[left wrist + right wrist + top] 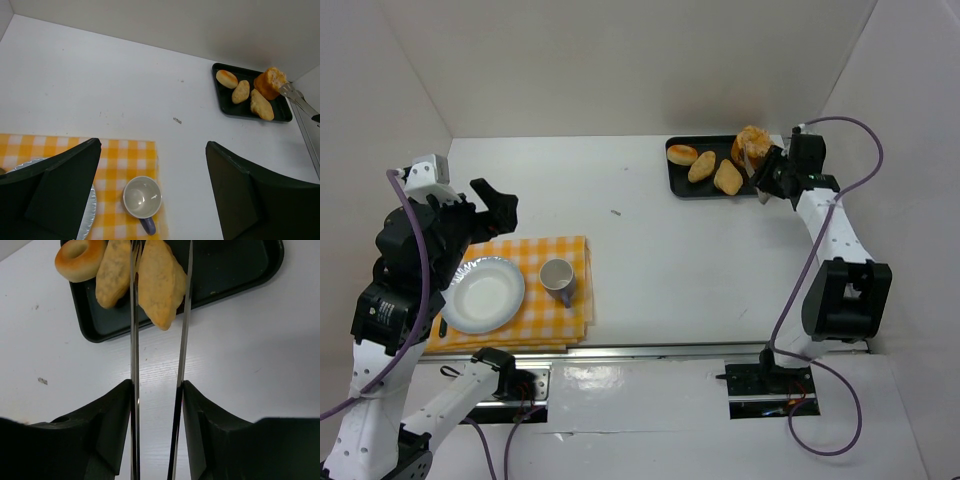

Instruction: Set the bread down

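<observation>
And there's the bread: a small golden-tan wedge with a smooth, pale-brown crust, lying on the black tray at the far right of the table. It sits just right of the slim roll, pointed end toward the tray's near edge. The two blades of the tongs are in the air to the right of it.

The right arm rises from its base with the elbow bent and its wrist at the right edge of the tray. The right jaws point left over that edge and press on the two blades of the tongs, which stand slightly apart between them. The left arm is folded back on itself well to the left of the tray, wrist raised, and the left jaws gape wide on nothing, aimed roughly toward the tray.
</observation>
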Robot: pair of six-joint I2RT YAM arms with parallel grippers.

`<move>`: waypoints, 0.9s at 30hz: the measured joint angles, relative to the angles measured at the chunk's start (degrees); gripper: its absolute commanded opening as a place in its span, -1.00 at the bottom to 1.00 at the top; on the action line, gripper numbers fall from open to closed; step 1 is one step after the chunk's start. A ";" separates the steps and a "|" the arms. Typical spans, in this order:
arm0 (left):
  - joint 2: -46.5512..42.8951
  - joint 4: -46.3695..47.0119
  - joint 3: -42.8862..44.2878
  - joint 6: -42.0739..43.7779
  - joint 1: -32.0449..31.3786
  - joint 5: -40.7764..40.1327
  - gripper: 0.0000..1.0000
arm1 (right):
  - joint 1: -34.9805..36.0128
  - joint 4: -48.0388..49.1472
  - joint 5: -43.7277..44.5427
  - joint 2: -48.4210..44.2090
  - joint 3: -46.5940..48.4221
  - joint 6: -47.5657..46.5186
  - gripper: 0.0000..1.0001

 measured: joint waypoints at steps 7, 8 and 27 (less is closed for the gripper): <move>0.04 0.00 0.00 0.15 0.00 -0.04 0.99 | -0.72 -0.07 -4.76 2.95 0.00 0.44 0.09; 0.07 0.00 0.00 0.15 0.00 -0.04 0.99 | -0.68 -0.07 -5.14 3.21 0.00 0.48 0.09; 0.50 0.00 0.00 0.17 0.00 -0.02 0.99 | -0.68 -0.26 -6.21 8.44 -1.03 0.50 0.11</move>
